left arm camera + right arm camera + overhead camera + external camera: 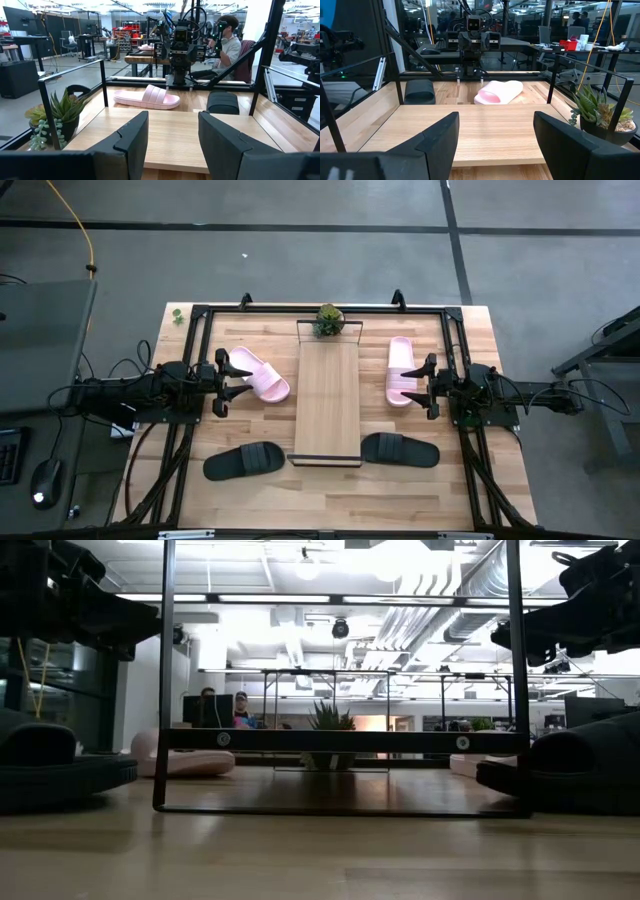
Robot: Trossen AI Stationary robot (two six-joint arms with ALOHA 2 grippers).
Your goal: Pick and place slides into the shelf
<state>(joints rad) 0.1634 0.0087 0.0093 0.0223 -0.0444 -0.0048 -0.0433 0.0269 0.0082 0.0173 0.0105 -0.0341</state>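
Note:
The shelf [328,400], a long light-wood board in a thin black frame, stands in the middle of the table. One pale pink slide [258,373] lies on the table left of it and one [400,370] right of it. Two black slides [244,460] [400,449] lie by its near corners. My left gripper [222,380] hangs open, raised, just left of the left pink slide. My right gripper [430,385] hangs open, raised, just right of the right pink slide. Each wrist view looks across the shelf board [170,135] [485,130] at the far pink slide [146,97] [499,92].
A small potted plant [327,320] sits at the shelf's far end. A black frame [200,315] runs around the tabletop. People sit at desks in the room beyond the table [227,42]. Bare wood [330,490] lies along the near edge.

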